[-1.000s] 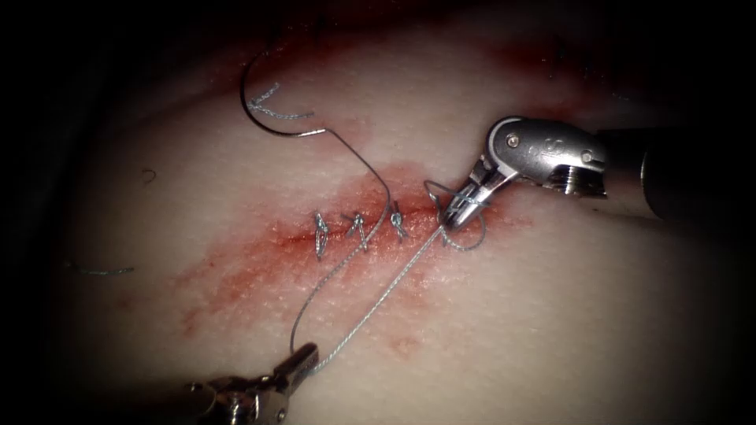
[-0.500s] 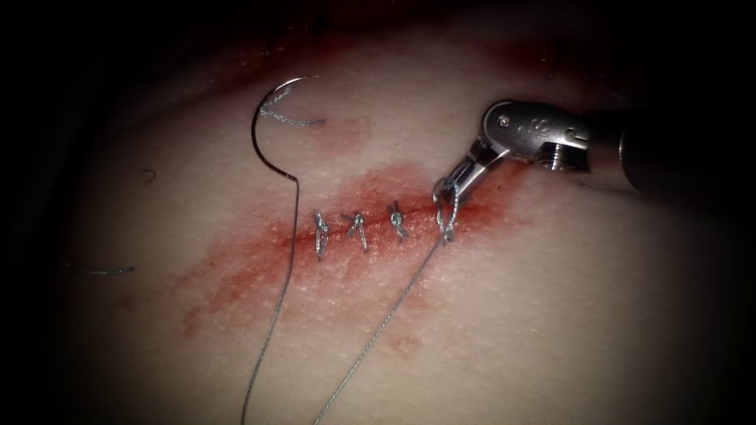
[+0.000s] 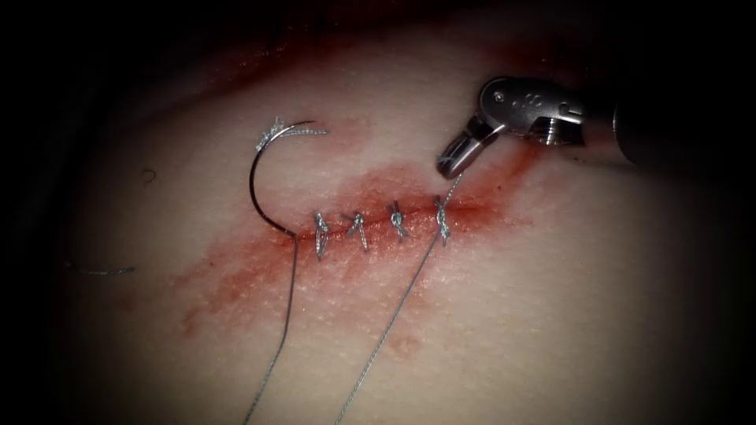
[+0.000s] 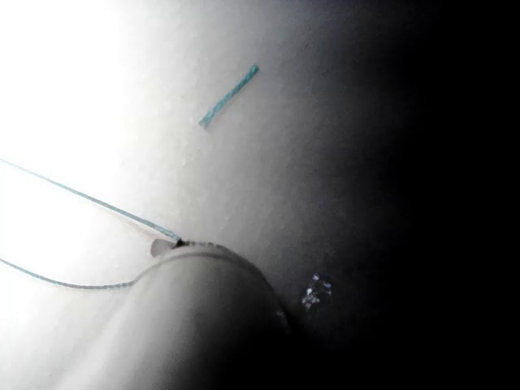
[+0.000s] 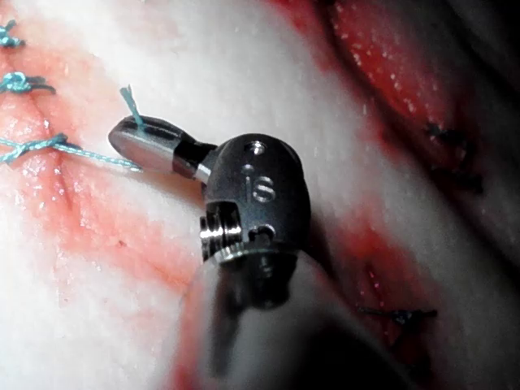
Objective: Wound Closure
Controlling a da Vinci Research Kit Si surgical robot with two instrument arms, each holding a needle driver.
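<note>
R hand [image 3: 449, 163] is pinching thread [image 3: 451, 187] above 4th knot [image 3: 442, 220] – needle [image 3: 264, 177] is lying free on tissue [image 3: 551, 315], left of cut; L hand's state: can't tell.

Your right hand [image 5: 140, 145] is clamped on the thread [image 5: 97, 154], a short frayed tail sticking out past the jaw tips. From the jaws the strand runs taut to a knot [image 5: 36, 146] on the cut, two more knots [image 5: 16, 81] in line beyond it. Red fluid [image 5: 106, 219] stains the tissue [image 5: 236, 73] along the cut and beside your shaft
</note>
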